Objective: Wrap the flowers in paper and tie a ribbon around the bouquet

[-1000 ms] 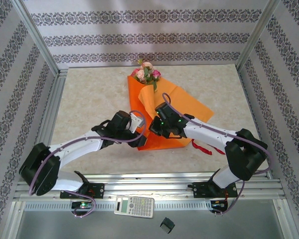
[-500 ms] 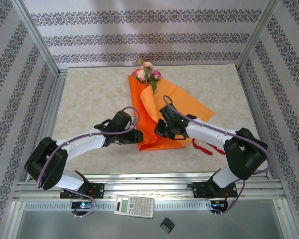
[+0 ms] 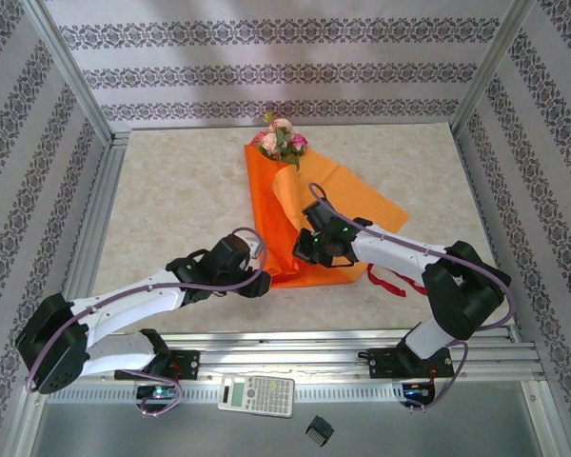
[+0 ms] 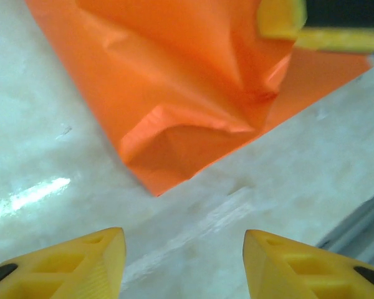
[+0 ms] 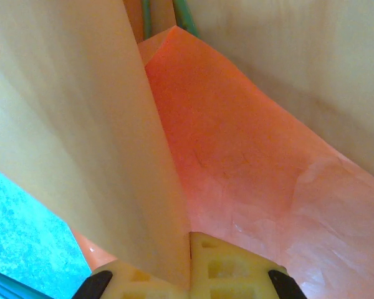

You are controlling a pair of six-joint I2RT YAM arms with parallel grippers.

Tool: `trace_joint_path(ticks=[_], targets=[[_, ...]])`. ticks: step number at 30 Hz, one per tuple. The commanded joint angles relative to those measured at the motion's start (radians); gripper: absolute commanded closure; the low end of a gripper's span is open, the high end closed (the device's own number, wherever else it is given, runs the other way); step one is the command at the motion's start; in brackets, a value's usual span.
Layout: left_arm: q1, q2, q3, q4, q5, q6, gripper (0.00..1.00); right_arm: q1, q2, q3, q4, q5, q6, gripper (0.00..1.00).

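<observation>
The flowers (image 3: 281,141), pink and cream roses, lie at the far middle of the table, and their green stems (image 5: 186,15) run under the paper. The orange paper (image 3: 362,205) spreads beneath them, with its left flap folded over (image 3: 276,209). My right gripper (image 3: 303,252) is shut on a raised fold of the paper (image 5: 249,156), which is pinched between its yellow fingers (image 5: 190,240). My left gripper (image 3: 263,279) hangs open over bare table just short of the paper's near corner (image 4: 156,180), with nothing between its fingers (image 4: 184,261). The dark red ribbon (image 3: 390,283) lies by the right arm.
The marble tabletop (image 3: 171,190) is bare on the left. Metal frame posts and patterned walls enclose it. A calculator (image 3: 256,393) and a small black object (image 3: 319,430) lie on the front shelf beyond the rail (image 3: 295,357).
My left gripper has drawn back from the paper's left edge toward the near side and now stands off the paper. The right gripper keeps its hold, barely shifted.
</observation>
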Motion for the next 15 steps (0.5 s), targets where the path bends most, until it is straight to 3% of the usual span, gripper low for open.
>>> trace_joint_path(ticks=[1,5,11,15], targets=[[-0.025,0.037,0.021,0.011,-0.136,0.099,0.47,-0.013,-0.030,0.005,-0.056,0.008,0.006,1.00],[-0.025,0.057,0.028,0.082,-0.129,0.018,0.46,-0.013,-0.061,-0.016,-0.081,0.035,-0.004,1.00],[-0.025,0.134,0.100,0.042,-0.083,-0.148,0.45,-0.019,-0.025,-0.057,-0.031,0.013,-0.023,1.00],[-0.025,0.150,0.125,0.058,-0.063,-0.145,0.47,-0.021,0.004,-0.054,-0.012,0.007,-0.025,1.00]])
